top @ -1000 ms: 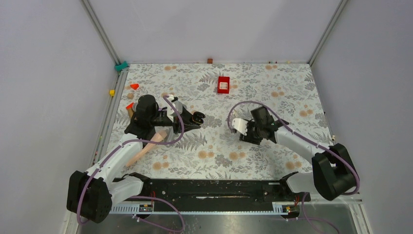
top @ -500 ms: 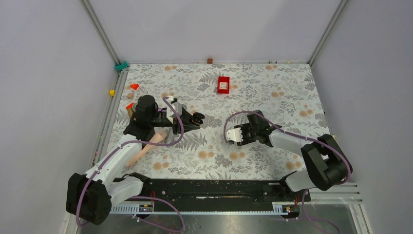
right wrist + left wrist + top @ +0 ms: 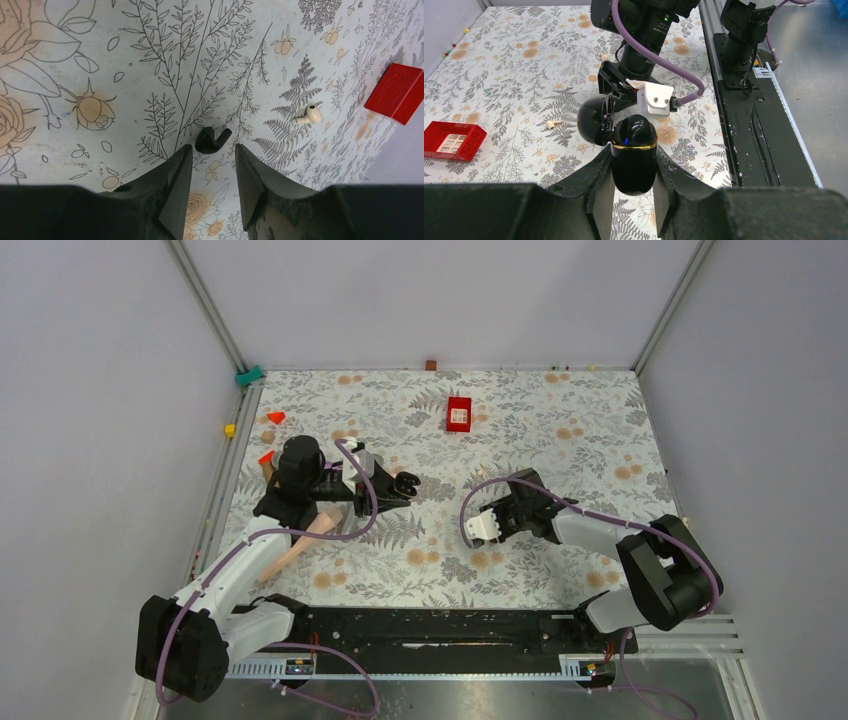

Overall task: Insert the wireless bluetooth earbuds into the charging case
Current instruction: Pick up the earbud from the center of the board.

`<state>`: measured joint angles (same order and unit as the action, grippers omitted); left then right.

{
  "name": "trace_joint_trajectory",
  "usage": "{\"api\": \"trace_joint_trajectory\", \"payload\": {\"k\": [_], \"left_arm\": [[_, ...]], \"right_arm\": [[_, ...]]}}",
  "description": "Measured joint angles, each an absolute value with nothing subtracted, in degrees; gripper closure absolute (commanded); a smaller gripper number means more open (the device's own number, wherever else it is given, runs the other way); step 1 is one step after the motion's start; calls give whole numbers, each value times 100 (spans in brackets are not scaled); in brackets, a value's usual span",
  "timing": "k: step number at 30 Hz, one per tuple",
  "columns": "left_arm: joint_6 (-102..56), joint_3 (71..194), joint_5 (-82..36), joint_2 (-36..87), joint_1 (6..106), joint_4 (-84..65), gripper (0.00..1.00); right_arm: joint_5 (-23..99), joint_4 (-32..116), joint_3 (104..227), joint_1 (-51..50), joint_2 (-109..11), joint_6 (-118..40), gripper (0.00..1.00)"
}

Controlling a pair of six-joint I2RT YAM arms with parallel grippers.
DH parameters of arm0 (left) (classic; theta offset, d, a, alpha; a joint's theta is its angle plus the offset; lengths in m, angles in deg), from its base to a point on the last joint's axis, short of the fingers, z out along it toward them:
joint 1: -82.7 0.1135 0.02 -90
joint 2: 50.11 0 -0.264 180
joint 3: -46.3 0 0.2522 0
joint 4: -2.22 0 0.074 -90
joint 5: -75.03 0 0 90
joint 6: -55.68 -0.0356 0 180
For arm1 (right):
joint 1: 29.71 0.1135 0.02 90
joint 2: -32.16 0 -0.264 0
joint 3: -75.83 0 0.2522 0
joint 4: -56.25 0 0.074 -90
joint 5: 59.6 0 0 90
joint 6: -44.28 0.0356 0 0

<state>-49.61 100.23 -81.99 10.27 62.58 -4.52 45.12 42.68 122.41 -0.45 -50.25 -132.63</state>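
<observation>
Top view: left gripper (image 3: pixel 405 483) high and right gripper (image 3: pixel 481 526) low over the floral table (image 3: pixel 560 440), well apart.
Left wrist: clamped on the charging case (image 3: pixel 634 159) — lid hinged open.
Right wrist: jaws partly apart, holding nothing — black earbud (image 3: pixel 212 140) lies on the table at their tips.

Charging case (image 3: pixel 634 150) base visible between left gripper's fingertips. Red box (image 3: pixel 451 141) cropped at 9 o'clock edge. Black earbud (image 3: pixel 212 140) not resolved in top view.
</observation>
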Motion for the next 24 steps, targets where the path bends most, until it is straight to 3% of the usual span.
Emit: {"api": "trace_joint_trajectory", "payload": {"k": [12,24], "left_arm": [[-4996,10025,-8199,1027,6256,-467,100],[-5005,10066,-8201,1025,6258,-565,100]], "right_arm": [[4512,3182,12833,-6,-5268,-13621,55],[4488,2985,12960,90,-5355,-13731,58]]}}
